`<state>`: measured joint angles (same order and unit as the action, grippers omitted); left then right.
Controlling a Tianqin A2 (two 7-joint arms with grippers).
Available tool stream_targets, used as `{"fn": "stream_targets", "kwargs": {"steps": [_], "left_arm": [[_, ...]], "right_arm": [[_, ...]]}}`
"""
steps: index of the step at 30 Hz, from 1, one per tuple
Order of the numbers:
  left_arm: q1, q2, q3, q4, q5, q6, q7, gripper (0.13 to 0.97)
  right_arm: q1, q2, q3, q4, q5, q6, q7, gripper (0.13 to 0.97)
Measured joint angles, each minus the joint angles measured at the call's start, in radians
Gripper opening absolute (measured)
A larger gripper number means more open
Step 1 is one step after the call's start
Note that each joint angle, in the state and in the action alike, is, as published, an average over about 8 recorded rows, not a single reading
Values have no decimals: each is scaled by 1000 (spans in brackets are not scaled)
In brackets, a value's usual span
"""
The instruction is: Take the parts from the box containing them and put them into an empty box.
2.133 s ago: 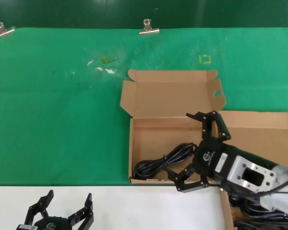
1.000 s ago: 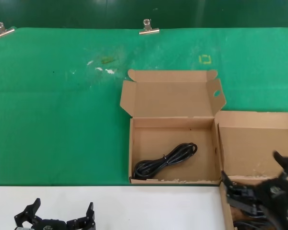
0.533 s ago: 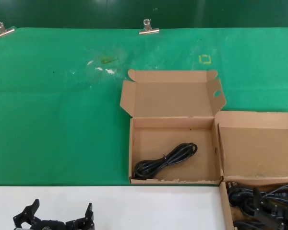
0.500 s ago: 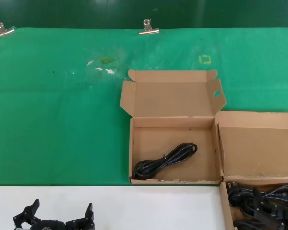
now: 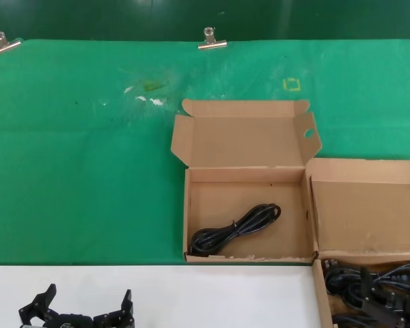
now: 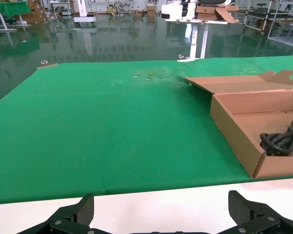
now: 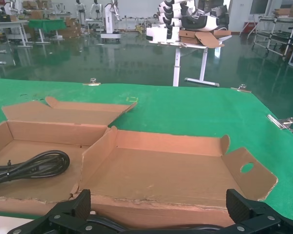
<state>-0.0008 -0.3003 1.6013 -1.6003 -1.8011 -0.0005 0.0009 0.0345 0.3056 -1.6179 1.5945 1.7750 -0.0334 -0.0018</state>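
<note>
While its fingers [image 5: 123,309] stand spread wide with nothing between them, the left gripper [image 5: 78,316] hangs low over the white strip at the near edge of the counter [image 5: 212,294], well apart from both boxes. The right gripper [image 7: 161,217] shows only its two finger tips, set far apart and bare, at the near rim of the right-hand box [image 5: 369,219]. That box sits at the robot's right, its lid panel lying flat, with a tangle of black cables [image 5: 369,287] in its tray. Just beside it, walls touching, stands the other box [image 5: 246,205], lid propped open toward the far side. One looped cable [image 5: 236,229] lies inside, toward the near-left corner, leaving most of the floor bare. Green cloth [image 5: 82,171] stretches open to the left, pinned by two metal clips [image 5: 210,37] along its far edge.
</note>
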Motion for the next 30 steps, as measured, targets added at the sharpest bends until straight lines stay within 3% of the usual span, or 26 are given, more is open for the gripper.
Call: {"fn": "stream_targets", "kwargs": {"steps": [30], "left_arm": [[0,0,0,0,0,0,0,966]], "right_arm": [[0,0,0,0,0,0,0,966]]}}
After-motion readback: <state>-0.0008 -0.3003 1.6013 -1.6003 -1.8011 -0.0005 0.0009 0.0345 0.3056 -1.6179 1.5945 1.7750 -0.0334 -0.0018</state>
